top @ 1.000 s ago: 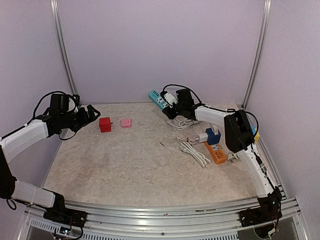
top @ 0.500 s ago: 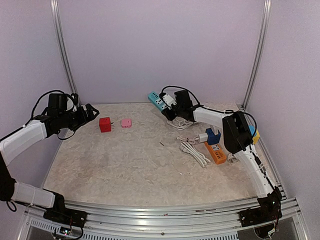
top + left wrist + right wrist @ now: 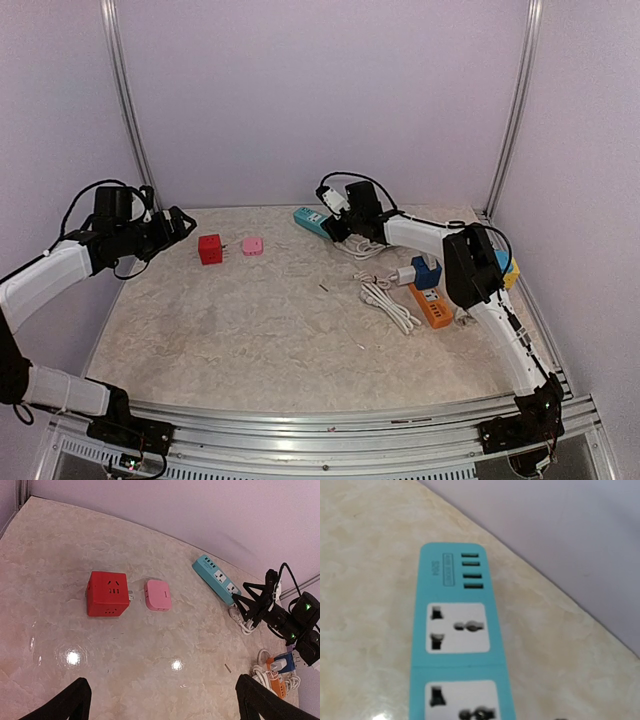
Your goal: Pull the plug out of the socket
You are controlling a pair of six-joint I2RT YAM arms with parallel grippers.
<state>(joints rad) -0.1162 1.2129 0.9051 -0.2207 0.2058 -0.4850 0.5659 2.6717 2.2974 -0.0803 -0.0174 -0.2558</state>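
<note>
Though light, the white plug [image 3: 404, 273] likely seats stiffly — pinch its hard body; left hand [image 3: 180, 222] and right hand [image 3: 239, 590] gape empty.

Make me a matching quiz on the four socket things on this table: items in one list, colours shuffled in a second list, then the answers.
Items
1. cube socket
2. small flat adapter
3. far power strip
4. near power strip, beside the white cable

Colours
A. orange
B. red
C. teal
D. pink

Pairs: 1-B, 2-D, 3-C, 4-A
</note>
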